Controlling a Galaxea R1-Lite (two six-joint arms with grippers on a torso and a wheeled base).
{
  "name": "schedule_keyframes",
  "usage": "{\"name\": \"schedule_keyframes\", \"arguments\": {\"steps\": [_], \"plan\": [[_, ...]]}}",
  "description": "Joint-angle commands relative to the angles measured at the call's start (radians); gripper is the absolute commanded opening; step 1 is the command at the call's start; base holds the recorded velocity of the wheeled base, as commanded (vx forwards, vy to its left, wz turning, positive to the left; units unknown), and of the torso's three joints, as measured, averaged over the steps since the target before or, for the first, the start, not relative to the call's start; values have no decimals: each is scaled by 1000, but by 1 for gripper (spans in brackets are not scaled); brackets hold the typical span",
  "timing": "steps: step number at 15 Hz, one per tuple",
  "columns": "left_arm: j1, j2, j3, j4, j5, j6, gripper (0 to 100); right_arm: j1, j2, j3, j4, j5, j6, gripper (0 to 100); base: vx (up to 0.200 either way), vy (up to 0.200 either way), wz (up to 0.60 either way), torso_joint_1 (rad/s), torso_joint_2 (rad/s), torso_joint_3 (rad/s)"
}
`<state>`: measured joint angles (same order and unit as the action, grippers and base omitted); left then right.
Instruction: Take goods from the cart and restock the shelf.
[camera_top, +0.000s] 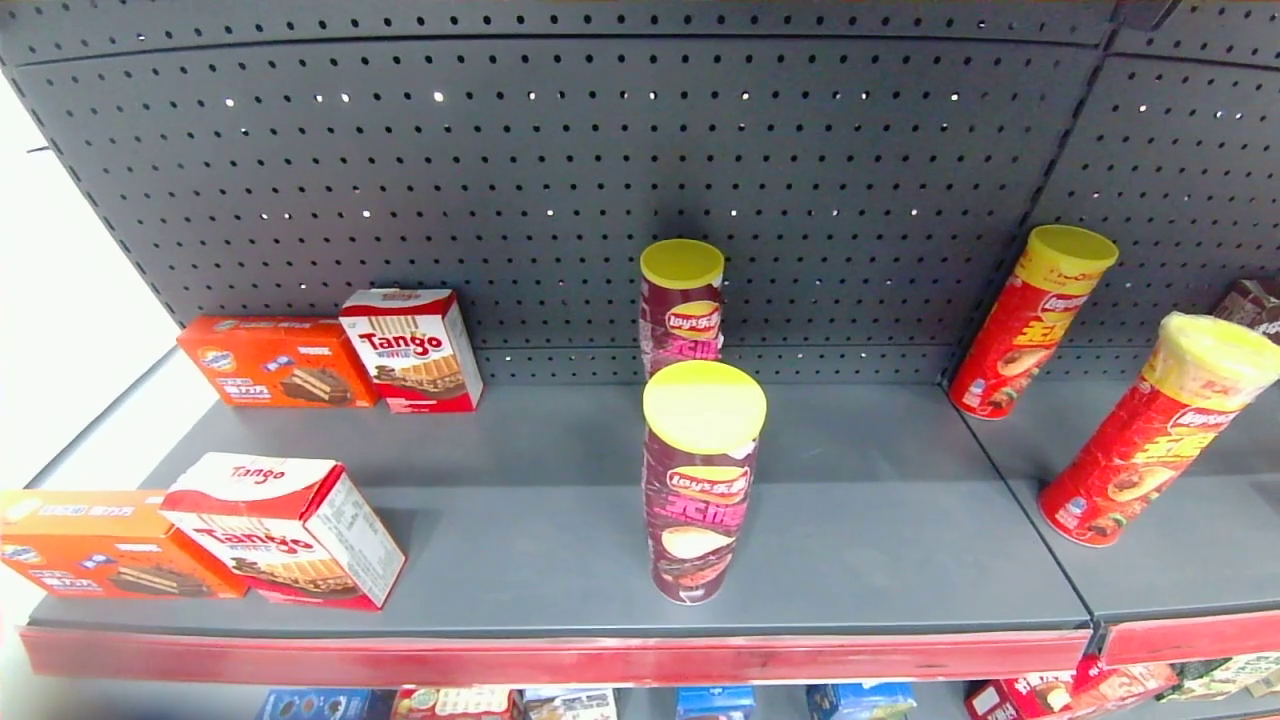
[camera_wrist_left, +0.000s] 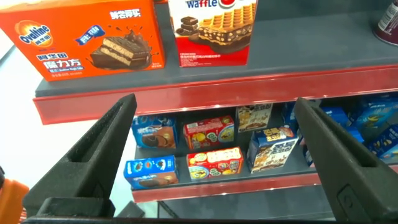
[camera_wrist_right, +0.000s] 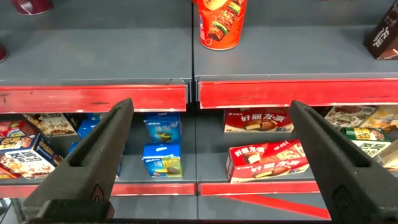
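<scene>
Head view: grey shelf (camera_top: 880, 500) with a red front strip (camera_top: 560, 655) and a perforated back panel (camera_top: 500, 200). Two purple chip cans with yellow lids stand upright mid-shelf, in line front to back and apart. The front purple can (camera_top: 700, 490) is near the strip and the rear purple can (camera_top: 681, 305) is close to the panel. On the robot's left, four boxes sit in two pairs. The rear orange box (camera_top: 275, 360) is just beside the rear wafer box (camera_top: 412, 350) by the panel. The front orange box (camera_top: 100, 545) is against the front wafer box (camera_top: 290, 530) at the shelf's front. On the right, the neighbouring bay (camera_top: 1200, 570) carries two yellow-lidded red cans: the rear red can (camera_top: 1030, 320) by the panel and the front red can (camera_top: 1150, 440) nearer the edge. Both look slanted; cannot tell if truly tilted. Left wrist view: left jaws spread wide with nothing between them, dark fingers (camera_wrist_left: 93, 168) out in front of the shelving. Beyond them are the front orange box and front wafer box at the strip, and a lower shelf (camera_wrist_left: 236, 185) stocked with small boxes, among them blue cookie boxes (camera_wrist_left: 152, 130). Right wrist view: right jaws likewise spread and empty, fingers (camera_wrist_right: 93, 162) facing the seam (camera_wrist_right: 191, 93) between the two bays. A red can base (camera_wrist_right: 221, 25) stands just past that seam. Red snack boxes (camera_wrist_right: 267, 162) and blue packs (camera_wrist_right: 160, 127) sit on the lower level.
</scene>
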<state>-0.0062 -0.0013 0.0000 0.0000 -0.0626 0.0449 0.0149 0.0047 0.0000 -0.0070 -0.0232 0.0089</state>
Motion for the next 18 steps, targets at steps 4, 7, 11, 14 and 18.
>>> {"name": "schedule_keyframes", "arguments": {"steps": [4,7,11,14,18], "plan": [[0,1,0,0,1,-2,100,0,3,0,-2,0,0,100,0,0,0,0,0,0],[0,1,0,0,1,-2,100,0,3,0,-1,0,0,100,0,0,0,0,0,0],[0,1,0,0,1,-2,100,0,3,0,-1,0,0,100,0,0,0,0,0,0],[0,1,0,0,4,-3,100,0,3,0,-1,0,0,100,0,0,0,0,0,0],[0,1,0,0,4,-2,100,-1,3,0,-1,0,0,100,0,0,0,0,0,0]]}}
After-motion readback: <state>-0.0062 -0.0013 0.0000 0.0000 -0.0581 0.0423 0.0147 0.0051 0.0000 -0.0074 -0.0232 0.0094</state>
